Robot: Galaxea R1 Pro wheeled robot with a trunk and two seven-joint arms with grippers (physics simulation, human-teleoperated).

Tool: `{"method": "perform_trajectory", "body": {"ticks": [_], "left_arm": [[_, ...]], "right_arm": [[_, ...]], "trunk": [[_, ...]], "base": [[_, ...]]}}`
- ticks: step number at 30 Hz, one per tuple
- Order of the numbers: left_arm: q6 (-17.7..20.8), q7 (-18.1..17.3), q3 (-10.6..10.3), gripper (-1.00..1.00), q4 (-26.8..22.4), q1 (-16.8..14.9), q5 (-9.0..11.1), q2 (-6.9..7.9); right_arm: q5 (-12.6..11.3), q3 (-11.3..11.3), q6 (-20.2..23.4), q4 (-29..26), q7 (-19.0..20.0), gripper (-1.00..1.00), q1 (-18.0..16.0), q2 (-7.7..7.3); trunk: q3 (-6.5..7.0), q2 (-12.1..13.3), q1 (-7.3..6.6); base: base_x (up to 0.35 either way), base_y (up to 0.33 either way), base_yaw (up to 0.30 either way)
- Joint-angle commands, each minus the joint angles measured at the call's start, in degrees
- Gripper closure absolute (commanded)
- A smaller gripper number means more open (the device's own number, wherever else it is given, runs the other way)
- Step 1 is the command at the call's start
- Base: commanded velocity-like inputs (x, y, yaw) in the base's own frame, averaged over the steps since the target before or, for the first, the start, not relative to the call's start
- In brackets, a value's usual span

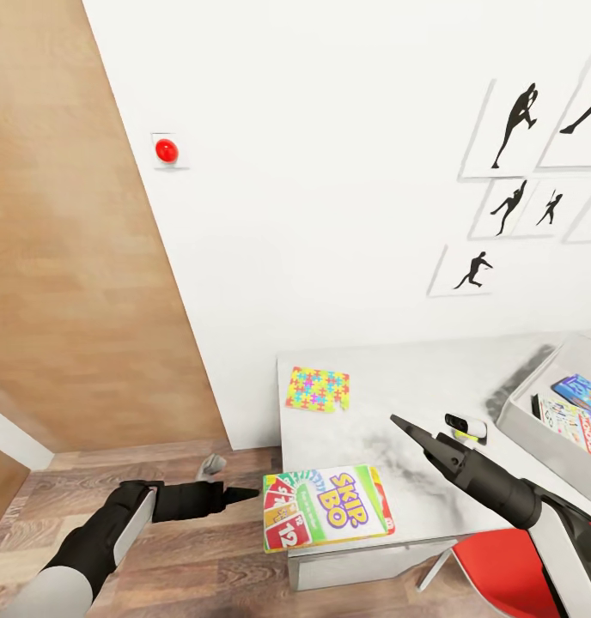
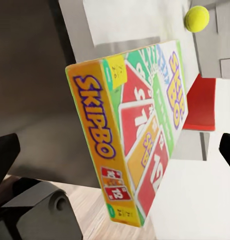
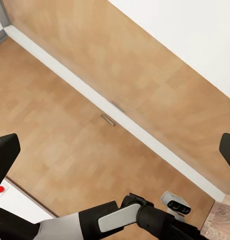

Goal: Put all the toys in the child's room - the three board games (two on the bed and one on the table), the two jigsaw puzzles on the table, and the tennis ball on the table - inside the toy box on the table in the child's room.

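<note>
While the left pincer (image 1: 244, 495) gapes empty, the green-yellow-red Skip-Bo box (image 1: 327, 506) overhangs the table (image 1: 399, 386).

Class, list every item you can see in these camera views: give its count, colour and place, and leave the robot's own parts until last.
Skip-Bo game box: one, green, yellow and red, at the table's front edge, overhanging it.
Jigsaw puzzle: one, multicoloured, flat on the table near the wall.
Tennis ball: one, yellow-green, beyond the Skip-Bo box.
Toy box: one, light grey, on the table's right, game boxes inside.
Table: one, light grey top.
Sports pictures: several, black silhouettes, on the white wall.
Red button: one, on the wall.
Chair: one, red, under the table.
Left gripper: black, beside the Skip-Bo box.
Right gripper: black, over the table.
</note>
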Motion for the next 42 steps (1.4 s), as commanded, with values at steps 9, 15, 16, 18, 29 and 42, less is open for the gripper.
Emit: {"method": "perform_trajectory", "body": {"ticks": [9, 15, 16, 18, 29, 42], "left_arm": [[0.4, -0.3, -0.2, -1.00, 0.0, 0.0, 0.4, 0.09], [0.4, -0.4, -0.2, -1.00, 0.0, 0.0, 0.4, 0.09], [0.4, -0.4, -0.2, -1.00, 0.0, 0.0, 0.4, 0.09], [0.4, -0.4, -0.2, -1.00, 0.0, 0.0, 0.4, 0.09], [0.4, -0.4, -0.1, -1.00, 0.0, 0.0, 0.4, 0.14], [0.4, -0.4, 0.1, -1.00, 0.0, 0.0, 0.4, 0.17]], "right_arm": [[-0.3, 0.1, 0.4, 0.0, 0.0, -1.00, 0.0, 0.02], [-0.3, 0.1, 0.4, 0.0, 0.0, -1.00, 0.0, 0.02], [-0.3, 0.1, 0.4, 0.0, 0.0, -1.00, 0.0, 0.02], [-0.3, 0.1, 0.4, 0.0, 0.0, -1.00, 0.0, 0.02], [-0.3, 0.1, 0.4, 0.0, 0.0, -1.00, 0.0, 0.02], [-0.3, 0.1, 0.4, 0.0, 0.0, -1.00, 0.0, 0.02]], "trunk": [[-0.10, -0.1, 0.03], [-0.10, -0.1, 0.03], [-0.10, -0.1, 0.03], [-0.10, -0.1, 0.03], [-0.10, -0.1, 0.03], [-0.28, -0.5, 0.25]], "base": [[0.000, -0.017, 0.000], [0.000, -0.168, 0.000], [0.000, -0.076, 0.000], [0.000, -0.055, 0.000], [0.000, -0.013, 0.000], [0.000, 0.000, 0.000]]}}
